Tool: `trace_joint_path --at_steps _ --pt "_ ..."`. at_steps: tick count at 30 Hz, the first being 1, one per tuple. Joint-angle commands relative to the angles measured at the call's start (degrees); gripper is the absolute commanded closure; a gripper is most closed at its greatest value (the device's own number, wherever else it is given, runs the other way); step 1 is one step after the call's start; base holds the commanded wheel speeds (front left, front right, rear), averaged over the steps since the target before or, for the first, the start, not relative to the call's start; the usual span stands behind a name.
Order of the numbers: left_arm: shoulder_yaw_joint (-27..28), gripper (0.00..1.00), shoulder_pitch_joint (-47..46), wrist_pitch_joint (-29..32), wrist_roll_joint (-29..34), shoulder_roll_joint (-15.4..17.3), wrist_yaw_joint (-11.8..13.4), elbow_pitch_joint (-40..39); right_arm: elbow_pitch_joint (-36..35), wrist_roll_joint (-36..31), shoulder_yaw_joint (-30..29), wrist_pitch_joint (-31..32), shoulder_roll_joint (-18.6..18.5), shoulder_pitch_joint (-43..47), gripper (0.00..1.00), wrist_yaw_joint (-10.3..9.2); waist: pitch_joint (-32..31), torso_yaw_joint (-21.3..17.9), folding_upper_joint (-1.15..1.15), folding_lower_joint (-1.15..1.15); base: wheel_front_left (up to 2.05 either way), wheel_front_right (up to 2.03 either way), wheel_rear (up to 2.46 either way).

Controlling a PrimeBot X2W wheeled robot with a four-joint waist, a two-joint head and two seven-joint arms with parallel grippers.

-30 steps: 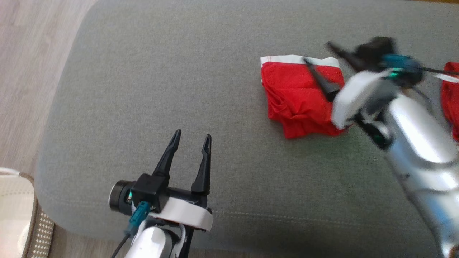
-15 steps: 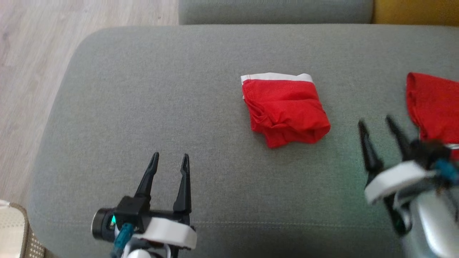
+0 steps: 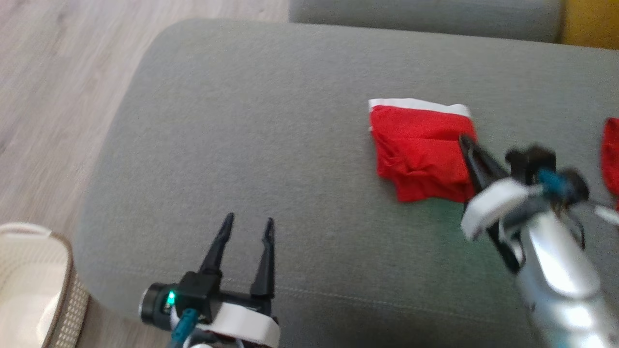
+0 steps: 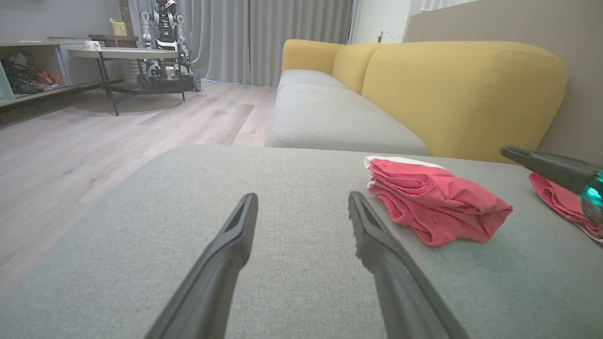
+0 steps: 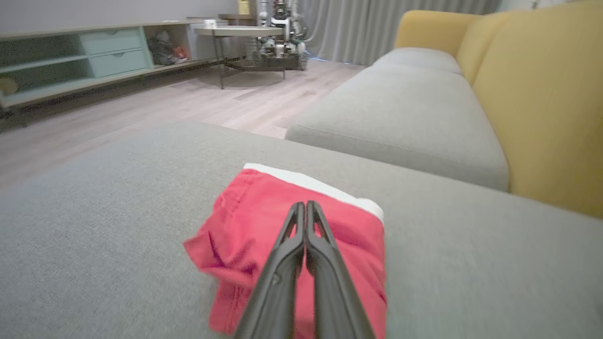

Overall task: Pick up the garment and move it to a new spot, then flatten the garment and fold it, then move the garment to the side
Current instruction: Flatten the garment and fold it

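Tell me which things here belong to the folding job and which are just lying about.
Job:
garment, folded on the cushion
right gripper, shut, by its edge
left gripper, open

Lying about:
second red cloth
basket
yellow backrest

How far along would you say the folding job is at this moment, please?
Done, apparently: the red garment lies folded in a compact bundle on the grey cushion. In hand: the right claw is shut with its tips over the bundle, not visibly pinching cloth; the left claw hovers open. Left: moving it to the side.
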Motion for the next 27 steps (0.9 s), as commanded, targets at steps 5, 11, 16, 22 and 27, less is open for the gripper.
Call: trace_joint_path --at_steps 5,11,16,22,27 --pt "-0.76 0.0 -4.41 -0.29 -0.91 -0.18 0.3 -1.42 12.29 -2.78 5.28 1.47 -1.72 -13.78 1.0 -0.02 3.55 4.09 0.0 0.0 0.0 0.0 0.0" --pt "-1.64 0.0 -5.98 -0.29 -2.2 -0.18 0.97 -0.62 26.36 -3.66 9.45 -0.6 1.16 -19.26 1.0 -0.02 4.8 4.94 0.0 0.0 0.0 0.0 0.0" --pt "-1.65 0.0 -6.44 -0.29 -2.11 -0.18 1.2 -0.46 29.47 -1.42 13.77 -2.68 4.09 -19.3 1.0 -0.02 4.75 4.33 0.0 0.0 0.0 0.0 0.0" --pt "-1.66 0.0 -6.47 -0.29 -1.71 -0.18 1.04 0.16 26.13 9.81 24.17 -3.82 5.59 -14.32 1.0 -0.02 3.28 2.9 0.0 0.0 0.0 0.0 0.0" --pt "-0.41 0.0 -5.42 -0.29 -1.29 -0.18 1.31 0.08 17.98 18.93 29.42 -4.26 5.62 -11.12 0.91 -0.02 1.05 0.48 0.0 0.0 0.0 0.0 0.0"
